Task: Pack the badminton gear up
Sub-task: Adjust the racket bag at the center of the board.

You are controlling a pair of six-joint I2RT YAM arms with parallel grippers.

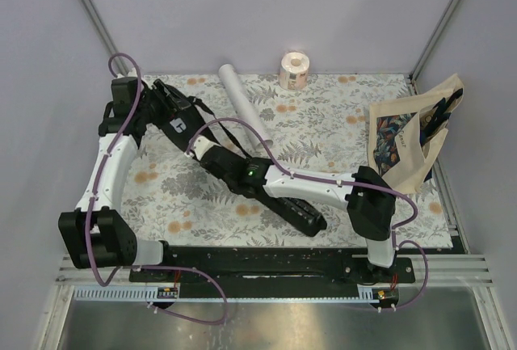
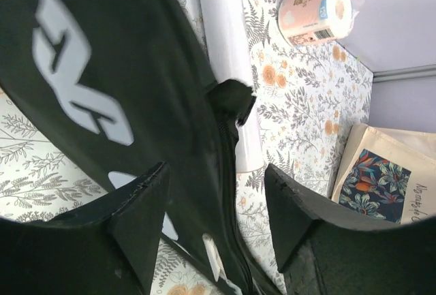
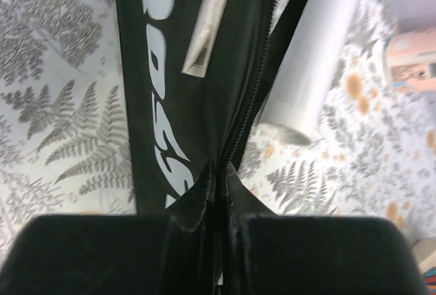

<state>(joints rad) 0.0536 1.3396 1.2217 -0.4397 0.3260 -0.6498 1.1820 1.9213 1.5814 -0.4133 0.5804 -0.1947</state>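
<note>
Diagonally, black racket bag (image 3: 197, 104), white lettering, white tube (image 3: 313, 56) alongside.

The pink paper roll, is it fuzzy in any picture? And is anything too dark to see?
Right wrist view: the paper roll is soft and washed out at the edge, and the right gripper, shut on the racket bag zipper, is a dark blur near the lens. Left wrist view: the roll is crisp. Top external view: small but clear, evenly lit.
</note>
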